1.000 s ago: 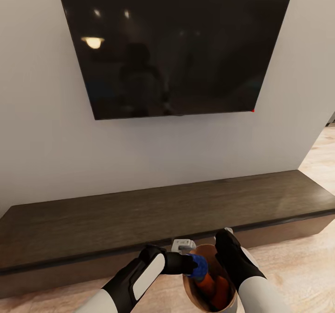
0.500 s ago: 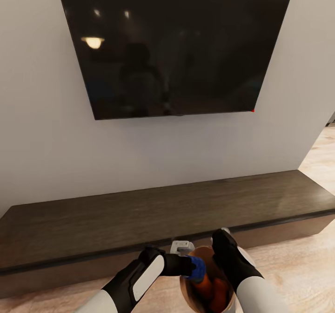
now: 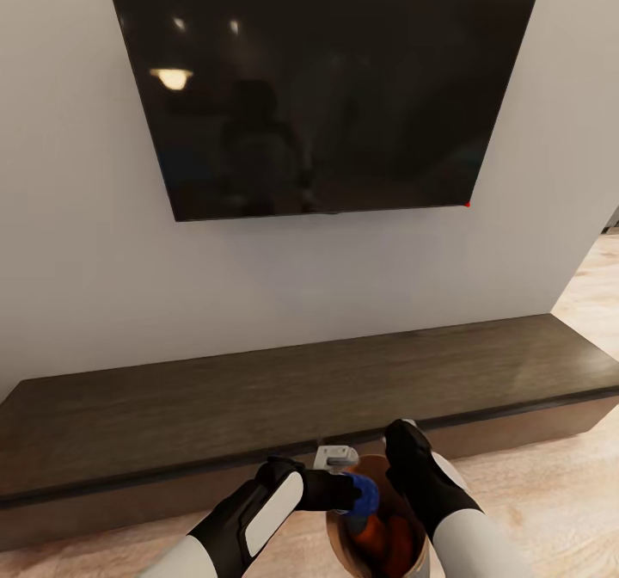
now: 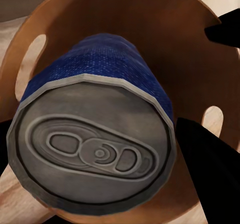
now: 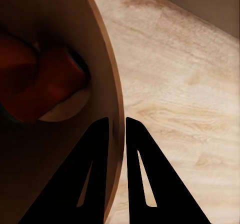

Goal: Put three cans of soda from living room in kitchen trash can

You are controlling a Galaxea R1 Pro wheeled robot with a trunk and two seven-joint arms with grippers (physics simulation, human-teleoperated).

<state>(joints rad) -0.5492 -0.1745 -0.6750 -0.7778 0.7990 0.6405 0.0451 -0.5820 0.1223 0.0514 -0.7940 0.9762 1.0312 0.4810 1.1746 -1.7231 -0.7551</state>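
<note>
My left gripper is shut on a blue can of soda, held on its side over the mouth of the tash can. In the left wrist view the blue can shows its grey top, clamped between black fingers, with the bin's tan inside behind it. My right gripper is shut on the bin's rim and holds it off the floor. The right wrist view shows that gripper pinching the bin wall. Two orange cans lie at the bottom, also visible as orange cans.
A long low dark-wood cabinet runs along the wall just ahead of both arms. Above it hangs a black TV. Light wood floor lies under the bin and opens toward the right, past the wall's end.
The right gripper has shifted the bin slightly left and up, bringing its mouth further under the blue can. The left gripper and the can have barely moved.
</note>
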